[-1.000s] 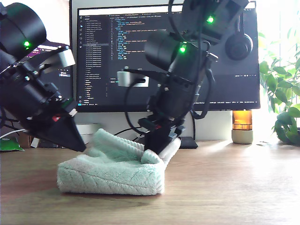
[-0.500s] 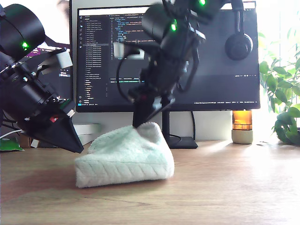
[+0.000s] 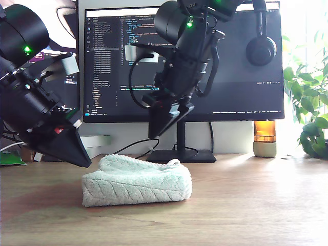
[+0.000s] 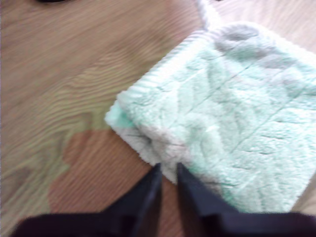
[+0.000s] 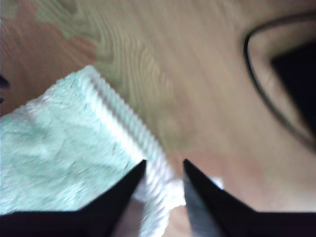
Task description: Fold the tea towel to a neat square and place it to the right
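The tea towel [image 3: 136, 181] lies on the wooden worktop [image 3: 246, 205] as a thick folded pad, in front of the monitor [image 3: 179, 61] and a little toward the exterior view's left of the centre. In the first wrist view it [image 4: 232, 113] looks roughly like a square, with the ribbed whitish hem [image 4: 163, 69] running along one edge, though one corner shows a lower layer that sticks out a bit, so the stack is not perfectly even. My first tool [image 4: 168, 170] hangs just over this corner; its fingers stand with only a narrow gap between them and nothing is held there. In the exterior view this arm [image 3: 84, 161] is at the left, low and close to the towel's end. My second tool [image 5: 163, 165] is above the opposite end, over the hem [image 5: 128, 133]; its jaws stand a little apart and empty, and the exterior view shows it [image 3: 154, 134] raised clear of the cloth, not touching. So, as I judge it, the folding part is done or nearly done — the cloth is compact and flat enough. What is left is the placing: the towel is not at the exterior view's right, where the worktop near the small amber lamp [image 3: 265, 137] and the plant [image 3: 307, 113] is free — which side the task means, I cannot say for sure. A small tidy of the uneven corner may be useful first.
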`<state>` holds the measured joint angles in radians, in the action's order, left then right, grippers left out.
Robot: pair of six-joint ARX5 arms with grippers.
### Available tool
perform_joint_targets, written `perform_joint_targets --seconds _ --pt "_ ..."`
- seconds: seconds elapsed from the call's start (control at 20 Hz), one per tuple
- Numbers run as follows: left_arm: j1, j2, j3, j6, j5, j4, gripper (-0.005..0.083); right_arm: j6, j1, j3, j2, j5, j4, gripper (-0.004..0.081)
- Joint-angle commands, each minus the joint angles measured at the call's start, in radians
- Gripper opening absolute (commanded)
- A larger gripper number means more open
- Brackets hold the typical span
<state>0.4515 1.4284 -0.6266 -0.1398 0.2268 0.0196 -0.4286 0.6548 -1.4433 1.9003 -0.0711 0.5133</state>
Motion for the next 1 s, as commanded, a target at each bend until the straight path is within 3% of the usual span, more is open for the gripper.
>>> perform_joint_targets --seconds 0.0,0.2,0.4,0.55,0.75,0.95 --pt "0.002 -0.025 0.003 0.002 0.006 0.004 -0.0024 0.022 -0.001 -0.012 0.011 -0.029 0.022 -0.0012" --pt "0.002 -0.132 0.003 0.004 0.013 -0.019 -0.0024 0.1 -0.009 -0.011 -0.008 -0.116 0.054 -0.0012" --pt "-0.003 -0.242 0.003 0.009 0.014 -0.094 -0.0024 0.132 -0.02 -0.008 -0.071 -0.141 0.09 -0.0012" --pt "-0.026 -0.288 0.003 0.009 0.04 -0.119 -0.0024 0.144 -0.027 0.041 -0.143 -0.174 0.053 -0.0012" --pt "-0.05 -0.354 0.004 0.009 0.113 -0.127 -0.0024 0.063 -0.051 0.157 -0.236 -0.249 0.005 -0.0012" --pt "-0.07 -0.45 0.06 0.031 0.151 -0.124 -0.0024 -0.032 -0.131 0.274 -0.27 -0.431 -0.08 -0.0012"
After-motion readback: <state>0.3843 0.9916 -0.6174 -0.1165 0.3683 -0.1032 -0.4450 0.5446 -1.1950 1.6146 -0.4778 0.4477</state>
